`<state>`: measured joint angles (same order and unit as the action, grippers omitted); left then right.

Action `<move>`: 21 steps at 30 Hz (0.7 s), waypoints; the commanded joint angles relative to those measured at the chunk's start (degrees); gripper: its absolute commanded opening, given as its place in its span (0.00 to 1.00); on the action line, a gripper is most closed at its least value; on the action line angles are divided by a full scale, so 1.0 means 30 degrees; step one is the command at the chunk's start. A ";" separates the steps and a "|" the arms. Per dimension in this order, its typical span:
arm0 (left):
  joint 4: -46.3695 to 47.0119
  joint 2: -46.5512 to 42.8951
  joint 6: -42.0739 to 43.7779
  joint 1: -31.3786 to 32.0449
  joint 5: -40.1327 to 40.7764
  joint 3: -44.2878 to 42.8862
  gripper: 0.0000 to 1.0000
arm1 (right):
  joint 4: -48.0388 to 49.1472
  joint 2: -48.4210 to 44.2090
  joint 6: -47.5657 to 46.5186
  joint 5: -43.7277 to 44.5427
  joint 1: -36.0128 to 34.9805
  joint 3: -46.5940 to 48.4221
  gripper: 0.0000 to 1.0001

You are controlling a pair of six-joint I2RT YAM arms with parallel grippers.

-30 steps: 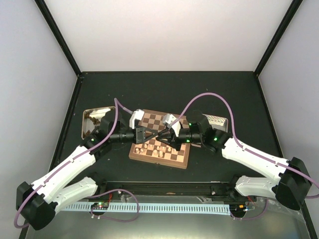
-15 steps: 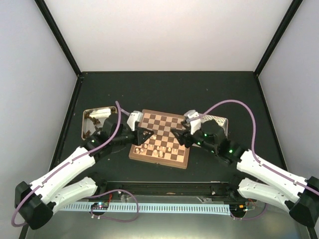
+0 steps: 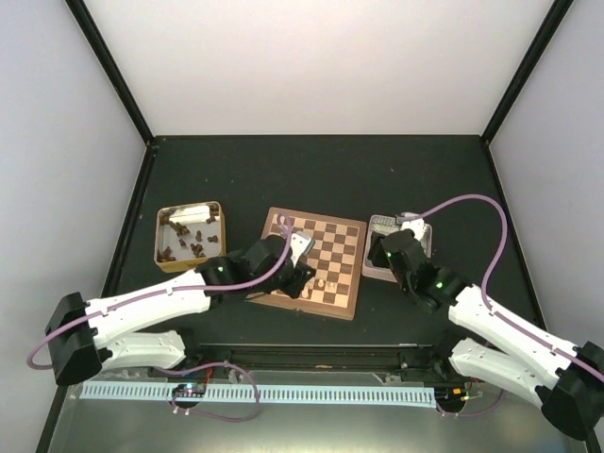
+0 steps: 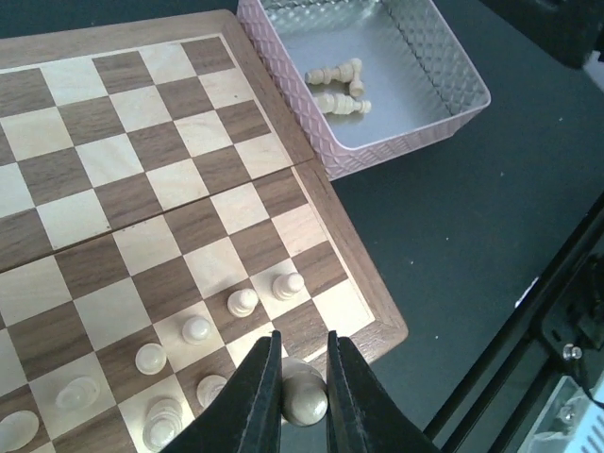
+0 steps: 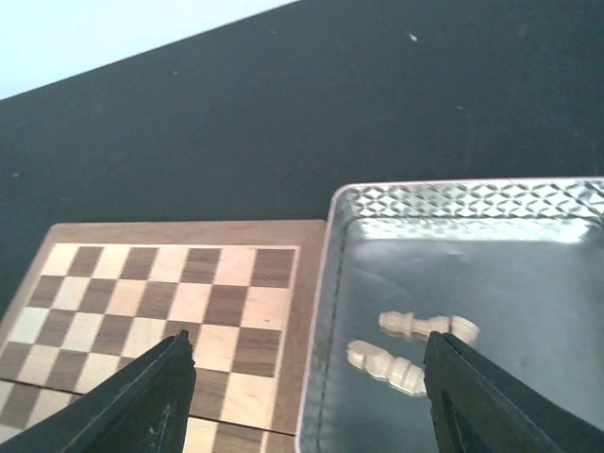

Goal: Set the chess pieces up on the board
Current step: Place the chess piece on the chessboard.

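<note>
Lowering the left pincer [image 4: 304, 376], clamped on a pale piece [image 4: 305, 401], straight onto its square of the board [image 4: 113, 142] should spare the nearby pale pawns [image 4: 243, 302]; the right pincer [image 5: 307, 363] gapes wide above the tin [image 5: 472, 203].

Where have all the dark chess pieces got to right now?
In the top view, the dark chess pieces lie in an open metal tin on the table's left side, just left of the board.
</note>
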<state>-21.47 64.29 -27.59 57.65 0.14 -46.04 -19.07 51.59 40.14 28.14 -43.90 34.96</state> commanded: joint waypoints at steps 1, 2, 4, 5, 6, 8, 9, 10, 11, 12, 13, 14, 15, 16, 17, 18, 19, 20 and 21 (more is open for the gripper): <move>0.0593 0.0418 0.0839 0.1044 0.1701 -0.0360 0.01 | -0.0257 0.0028 0.1954 0.0534 0.0467 -0.0556 0.68; 0.0892 0.0534 0.0957 0.1298 0.1684 -0.0269 0.01 | -0.0212 0.0104 0.2010 0.0436 0.0539 -0.0617 0.68; 0.1352 0.0850 0.1100 0.1749 0.1850 -0.0075 0.01 | -0.0181 0.0265 0.2111 0.0304 0.0602 -0.0637 0.68; 0.1540 0.1038 0.1118 0.1913 0.1944 -0.0002 0.01 | -0.0151 0.0315 0.2135 0.0249 0.0648 -0.0616 0.68; 0.1761 0.1238 0.1164 0.2043 0.2033 0.0135 0.02 | -0.0126 0.0372 0.2132 0.0210 0.0694 -0.0609 0.68; 0.2124 0.1649 0.1288 0.2201 0.2084 0.0348 0.02 | -0.0089 0.0433 0.2111 0.0172 0.0753 -0.0608 0.68; 0.2241 0.1878 0.1310 0.2310 0.2182 0.0388 0.02 | -0.0089 0.0449 0.2102 0.0171 0.0769 -0.0630 0.68; 0.2259 0.2068 0.1342 0.2441 0.2366 0.0418 0.02 | -0.0089 0.0459 0.2090 0.0145 0.0830 -0.0637 0.68; 0.2206 0.2241 0.1320 0.2549 0.2620 0.0448 0.02 | -0.0089 0.0482 0.2089 0.0127 0.0874 -0.0652 0.68; 0.2064 0.2347 0.1215 0.2625 0.2981 0.0440 0.02 | -0.0089 0.0481 0.2063 0.0099 0.0913 -0.0665 0.68; 0.1907 0.2361 0.1052 0.2704 0.3503 0.0483 0.02 | -0.0111 0.0521 0.2056 0.0085 0.0958 -0.0667 0.68; 0.1690 0.2282 0.0764 0.2724 0.4044 0.0562 0.01 | -0.0117 0.0544 0.2044 0.0057 0.1000 -0.0693 0.68; 0.1483 0.2051 0.0486 0.2727 0.4544 0.0656 0.02 | -0.0118 0.0536 0.2072 0.0046 0.1031 -0.0722 0.68; 0.1402 0.1690 0.0191 0.2713 0.5002 0.0923 0.02 | -0.0118 0.0550 0.2072 0.0005 0.1057 -0.0725 0.68; 0.1348 0.1242 -0.0036 0.2726 0.5385 0.1084 0.02 | -0.0092 0.0555 0.2072 -0.0026 0.1089 -0.0751 0.68; 0.1421 0.0754 -0.0134 0.2727 0.5597 0.1457 0.02 | -0.0041 0.0567 0.2065 -0.0074 0.1112 -0.0780 0.68; 0.1519 0.0202 -0.0197 0.2727 0.5646 0.1720 0.01 | -0.0017 0.0609 0.2056 -0.0113 0.1147 -0.0784 0.68; 0.1572 -0.0314 -0.0297 0.2713 0.5689 0.1965 0.01 | 0.0019 0.0654 0.2041 -0.0143 0.1155 -0.0784 0.68; 0.1619 -0.0850 -0.0360 0.2726 0.5722 0.2223 0.02 | 0.0049 0.0686 0.2028 -0.0151 0.1212 -0.0810 0.68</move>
<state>-17.34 67.68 -26.72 65.39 12.97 -41.30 -19.92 53.21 45.34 27.24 -40.82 33.21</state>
